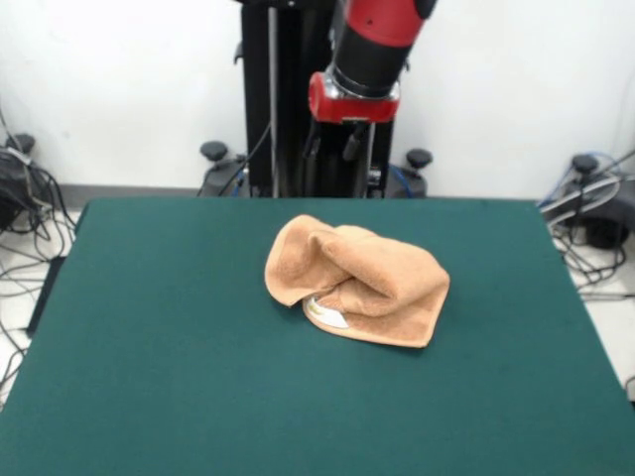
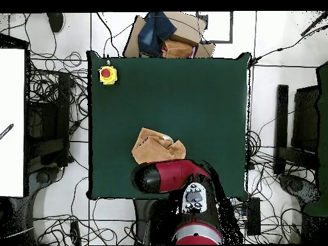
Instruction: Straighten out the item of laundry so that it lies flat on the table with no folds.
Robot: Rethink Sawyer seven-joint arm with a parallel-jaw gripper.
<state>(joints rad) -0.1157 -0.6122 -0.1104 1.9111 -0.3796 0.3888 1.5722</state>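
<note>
Towel [image 1: 355,280] sits bunched just right of centre in the front view, one tan-orange heap rolled over on itself, with a pale label [image 1: 325,312] peeking from under its lower edge. Looking straight down, it lies a little below the middle of the green worktop [image 2: 192,90], touching nothing else.

My arm [image 1: 365,59] hangs at the top of the front view, above and behind the heap. My pincer? It stands open; the front view shows its tips, and from above my own red bulk [image 2: 168,177] covers the spot just below the towel.

Risks, as I judge them. Layers are wrapped over each other, so I may pinch two thicknesses at once and just drag the whole lump across the felt instead of opening it. Felt may grip terry too, so a sideways pull could roll a new fold under. And a free corner is hard to pick out, since the edges curl inward.

Count: one towel, one label showing, one worktop, one yellow box with a red button [image 2: 107,74] in the upper left corner from above, well apart from the towel.
</note>
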